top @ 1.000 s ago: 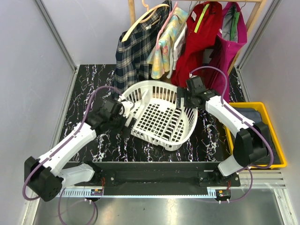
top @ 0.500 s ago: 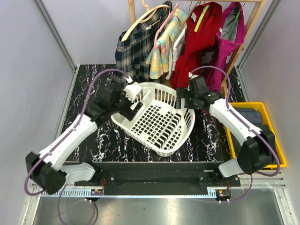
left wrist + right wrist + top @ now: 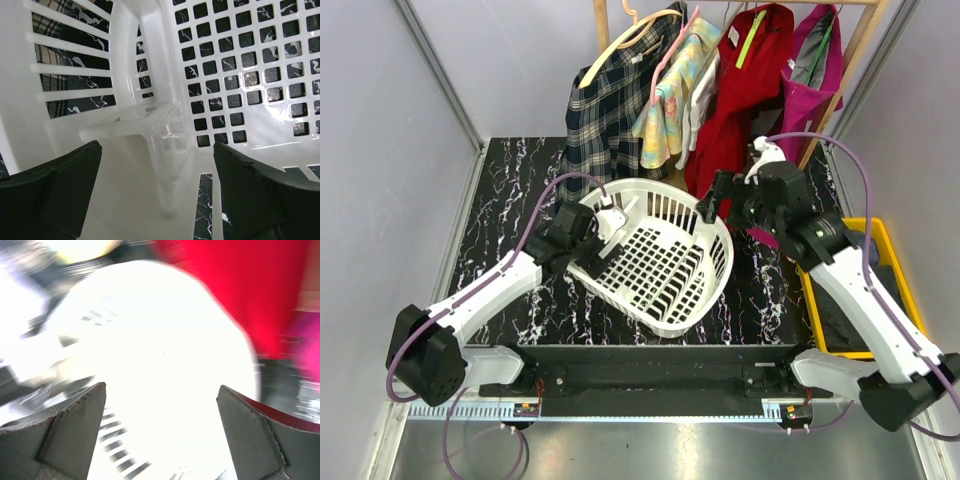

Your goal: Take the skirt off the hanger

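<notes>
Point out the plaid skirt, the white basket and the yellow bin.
plaid skirt [image 3: 605, 115], top external view, middle of the fabric.
white basket [image 3: 655, 262], top external view, its grid floor.
yellow bin [image 3: 873, 224], top external view, its far rim.

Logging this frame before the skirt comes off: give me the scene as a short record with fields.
skirt: dark plaid skirt, hanging on a pale wooden hanger, leftmost of the hung garments
neighbours: floral top, red garment, magenta garment
basket: white plastic lattice basket on the black marbled table
left gripper: open, at the basket's left wall
right gripper: open, empty, by the basket's far right rim; wrist view blurred
skirt contact: neither gripper touches it
</notes>
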Robot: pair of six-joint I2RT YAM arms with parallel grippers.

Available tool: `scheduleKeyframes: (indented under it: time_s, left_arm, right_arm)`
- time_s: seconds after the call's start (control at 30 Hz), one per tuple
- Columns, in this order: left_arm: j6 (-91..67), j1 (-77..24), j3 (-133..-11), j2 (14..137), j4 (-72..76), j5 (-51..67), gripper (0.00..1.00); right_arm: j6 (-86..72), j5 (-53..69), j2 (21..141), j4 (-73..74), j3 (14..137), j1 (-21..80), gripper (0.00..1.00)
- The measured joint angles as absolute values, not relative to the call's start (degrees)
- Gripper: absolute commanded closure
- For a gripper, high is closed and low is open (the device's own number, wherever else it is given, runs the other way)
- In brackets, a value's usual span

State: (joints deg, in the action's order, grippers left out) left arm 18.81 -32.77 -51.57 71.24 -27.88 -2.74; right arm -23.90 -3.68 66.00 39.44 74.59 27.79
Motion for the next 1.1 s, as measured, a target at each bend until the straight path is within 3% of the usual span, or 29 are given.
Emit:
scheduleKeyframes:
  time_s: [0.1, 0.13, 0.17, 0.23, 0.27, 0.67, 0.9, 1.1]
  left_arm:
    - [18.09, -32.77, -51.59, 71.24, -27.44, -2.66, 0.01]
    - [17.78, -32.80, -51.59, 71.24, -27.33, -2.63, 0.01]
    - [17.50, -32.80, -51.62, 71.24, -27.35, -2.63, 0.01]
    - [16.88, -32.88, -51.72, 71.24, -27.33, -2.59, 0.01]
    - [16.64, -32.93, -51.75, 71.24, -27.31, -2.61, 0.01]
    - [16.05, -33.19, -52.01, 69.01, -27.35, -2.66, 0.01]
    - [17.12, -33.19, -48.38, 65.41, -26.35, -3.51, 0.01]
    - [20.12, -34.04, -43.46, 62.17, -22.74, -4.29, 0.01]
  right_arm:
    - [-27.75, 0.86, 63.88, 38.00, 75.31, 35.07, 0.30]
    - [-28.75, 2.44, 64.05, 37.91, 75.26, 36.88, 0.57]
    - [-29.78, 3.55, 64.71, 37.71, 75.02, 37.91, 0.70]
    - [-31.44, 4.67, 66.70, 37.54, 74.08, 38.20, 0.89]
    - [-32.03, 4.60, 68.45, 37.82, 73.56, 38.20, 0.92]
    - [-32.62, -11.97, 85.71, 59.05, 78.28, 38.13, 1.00]
    - [-32.16, -19.66, 87.46, 64.88, 80.23, 36.29, 1.00]
    - [-31.14, -18.26, 87.61, 63.59, 80.23, 30.24, 1.00]
